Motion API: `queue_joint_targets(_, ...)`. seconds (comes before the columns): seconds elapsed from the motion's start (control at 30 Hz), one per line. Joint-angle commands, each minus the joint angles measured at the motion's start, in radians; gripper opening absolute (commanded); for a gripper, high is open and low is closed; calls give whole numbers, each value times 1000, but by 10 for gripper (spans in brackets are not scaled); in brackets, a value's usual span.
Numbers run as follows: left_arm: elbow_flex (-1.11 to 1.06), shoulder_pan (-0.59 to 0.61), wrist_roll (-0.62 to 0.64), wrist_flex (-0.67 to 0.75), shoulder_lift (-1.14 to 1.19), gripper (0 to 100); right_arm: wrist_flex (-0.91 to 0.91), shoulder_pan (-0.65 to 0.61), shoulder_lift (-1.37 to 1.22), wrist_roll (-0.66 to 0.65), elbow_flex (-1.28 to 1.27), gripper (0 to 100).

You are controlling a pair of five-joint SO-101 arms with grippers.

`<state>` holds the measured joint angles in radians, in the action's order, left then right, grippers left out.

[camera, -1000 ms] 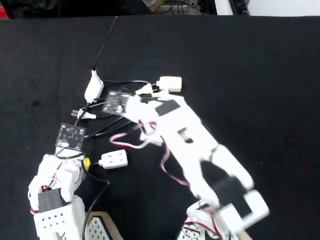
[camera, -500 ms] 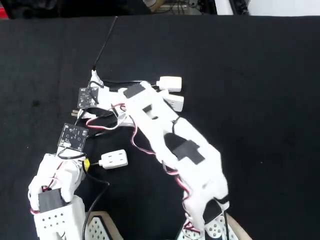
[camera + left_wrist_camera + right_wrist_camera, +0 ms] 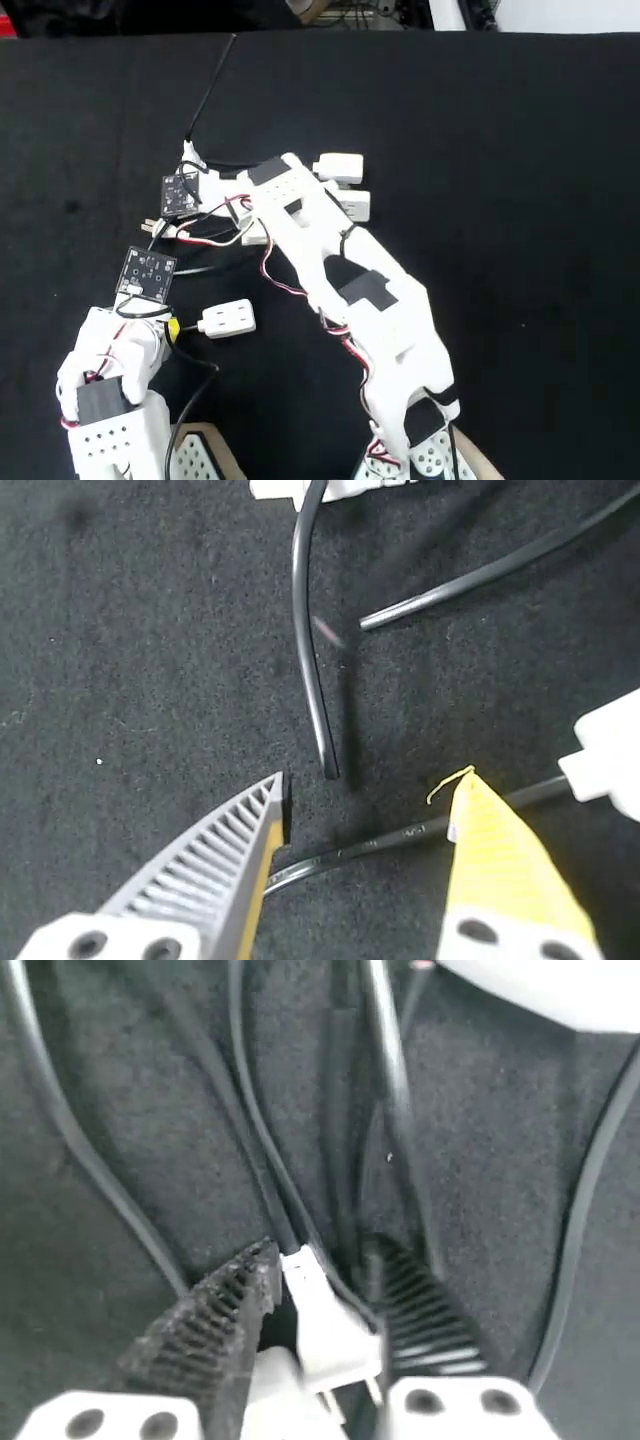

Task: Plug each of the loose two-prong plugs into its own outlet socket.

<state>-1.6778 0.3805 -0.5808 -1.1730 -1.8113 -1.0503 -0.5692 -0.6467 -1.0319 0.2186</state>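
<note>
Lower left in the high view, the left end effector (image 3: 370, 780) hangs partly open over a black cable (image 3: 305, 630), holding nothing; left of centre on the worktop (image 3: 500, 200), the right end effector (image 3: 325, 1250) is closing around a white two-prong plug (image 3: 325, 1325). Pickup looks underway; next comes aligning the prongs with an outlet socket (image 3: 228, 318)

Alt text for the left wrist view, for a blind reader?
The left gripper hangs open over black cloth, one finger grey, one yellow, with a black cable crossing between them. A second cable runs in from beyond, and a white block lies beside the yellow finger.
</note>
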Motion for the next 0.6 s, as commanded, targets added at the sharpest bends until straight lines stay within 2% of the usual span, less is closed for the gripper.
queue_joint_targets(0.0,-16,16,-5,-5,-9,263,-28,21,5,-8,24,64)
queue_joint_targets(0.13,-16,16,-5,-3,-9,263,-34,18,39,-2,22,57)
queue_joint_targets(0.2,-16,16,-5,-3,-9,263,-57,18,71,41,25,56)
queue_joint_targets(0.33,-16,16,-5,-3,-9,263,-58,23,157,192,28,10)
queue_joint_targets(0.57,-16,16,-5,-3,-9,263,-54,32,237,479,30,11)
